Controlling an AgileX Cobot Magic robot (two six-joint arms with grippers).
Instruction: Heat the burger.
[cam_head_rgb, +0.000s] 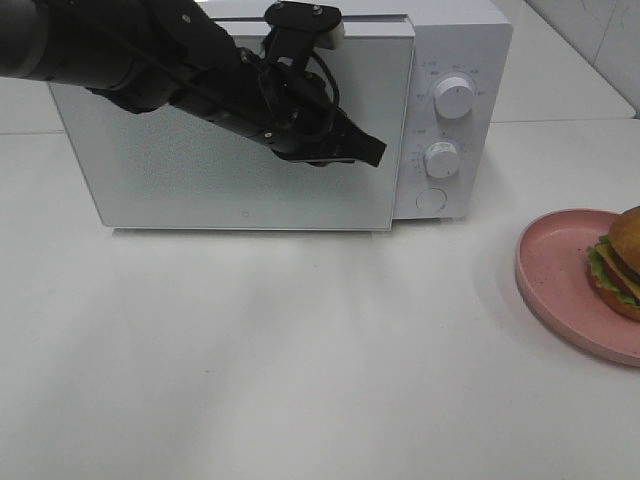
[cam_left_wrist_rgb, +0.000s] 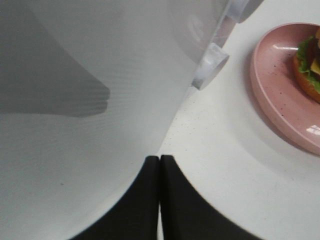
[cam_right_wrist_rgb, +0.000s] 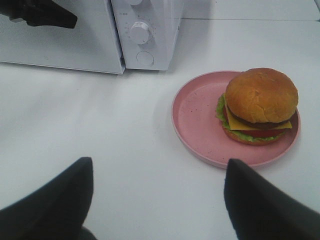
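The burger (cam_right_wrist_rgb: 260, 105) with a golden bun, cheese, lettuce and patty sits on a round pink plate (cam_right_wrist_rgb: 200, 125) on the white table. In the high view the burger (cam_head_rgb: 622, 262) is at the right edge, partly cut off. The white microwave (cam_head_rgb: 240, 190) stands at the back with its door slightly ajar. My left gripper (cam_head_rgb: 372, 152) is shut and empty, close in front of the door near its right edge; the left wrist view shows its fingertips (cam_left_wrist_rgb: 159, 165) pressed together. My right gripper (cam_right_wrist_rgb: 157, 190) is open and empty, above the table short of the plate.
Two round knobs (cam_head_rgb: 455, 97) (cam_head_rgb: 441, 158) and a round button (cam_head_rgb: 430, 200) sit on the microwave's right panel. The pink plate (cam_head_rgb: 560, 280) lies right of the microwave. White table surface (cam_head_rgb: 300, 350) spreads in front.
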